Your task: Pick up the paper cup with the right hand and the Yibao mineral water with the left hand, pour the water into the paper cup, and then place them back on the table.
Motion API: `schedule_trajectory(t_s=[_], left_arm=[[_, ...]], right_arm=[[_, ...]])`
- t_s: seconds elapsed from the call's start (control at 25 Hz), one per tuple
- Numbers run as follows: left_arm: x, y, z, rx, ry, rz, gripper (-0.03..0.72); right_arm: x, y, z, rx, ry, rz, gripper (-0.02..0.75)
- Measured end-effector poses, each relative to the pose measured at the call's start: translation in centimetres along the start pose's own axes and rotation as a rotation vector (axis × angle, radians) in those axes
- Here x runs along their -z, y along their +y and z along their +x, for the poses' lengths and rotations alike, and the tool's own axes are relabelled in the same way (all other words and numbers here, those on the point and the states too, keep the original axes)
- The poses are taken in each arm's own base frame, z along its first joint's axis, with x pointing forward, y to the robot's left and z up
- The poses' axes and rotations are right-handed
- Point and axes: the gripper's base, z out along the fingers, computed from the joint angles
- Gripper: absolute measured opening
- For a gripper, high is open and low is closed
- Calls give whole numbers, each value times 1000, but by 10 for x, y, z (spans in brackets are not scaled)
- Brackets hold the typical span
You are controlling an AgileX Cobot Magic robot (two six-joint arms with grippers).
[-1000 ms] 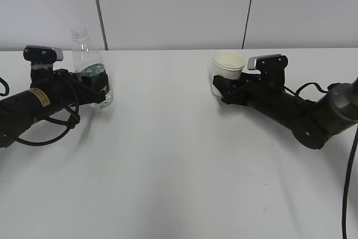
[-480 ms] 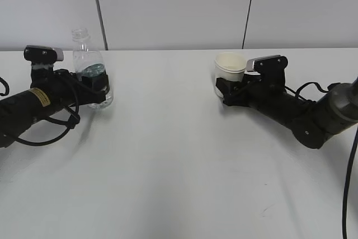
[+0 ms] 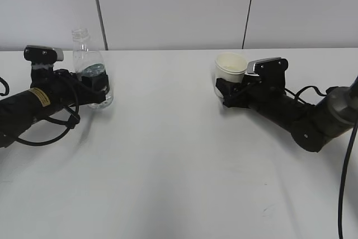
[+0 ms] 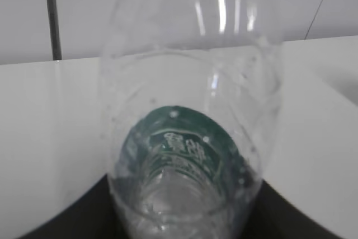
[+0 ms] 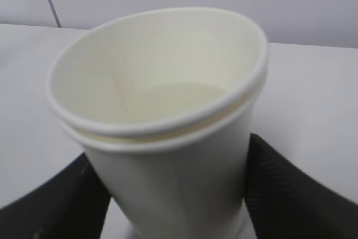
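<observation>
1. The left hand [image 3: 99,88], the black stickered arm, has its pincer clamped on the clear green-labelled Yibao mineral water [image 3: 91,74], far left of the white table [image 3: 168,155].
2. The right hand [image 3: 224,90] is clamped on the cream paper cup [image 3: 229,70], right of centre.
3. Set both upright on the table and let go, the right hand first.

White lettering shows on the dark green label [image 4: 182,149] of the Yibao mineral water [image 4: 190,110], seen through the clear plastic and too distorted to read. A yellow sticker [image 3: 38,96] on the left arm carries dark print too small to make out.
</observation>
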Motion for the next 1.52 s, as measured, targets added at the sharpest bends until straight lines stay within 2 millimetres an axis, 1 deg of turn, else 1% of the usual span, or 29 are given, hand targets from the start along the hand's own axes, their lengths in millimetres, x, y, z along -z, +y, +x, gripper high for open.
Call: schedule_trajectory(t_s=[0.6,0.68,0.8,0.88,1.04,1.2,1.52], left_arm=[[0,0,0,0,0,0,319],[0,0,0,0,0,0,319],[0,0,0,0,0,0,319],[0,0,0,0,0,0,319],[0,0,0,-1,1,0,319],[0,0,0,-1,2,0,319],[0,0,0,-1,1,-1,319]], right_arm=[[0,0,0,-1,-8,-3,533],[0,0,0,-1,-8,-3,552],[0,0,0,-3,-8,-3,603],[0,1,0,-6,-3,-7,619],[0,1,1,-15,3,-6,626],[4,2,7,-23,24,-7,627],[12,5,11,-40,30,-11,627]])
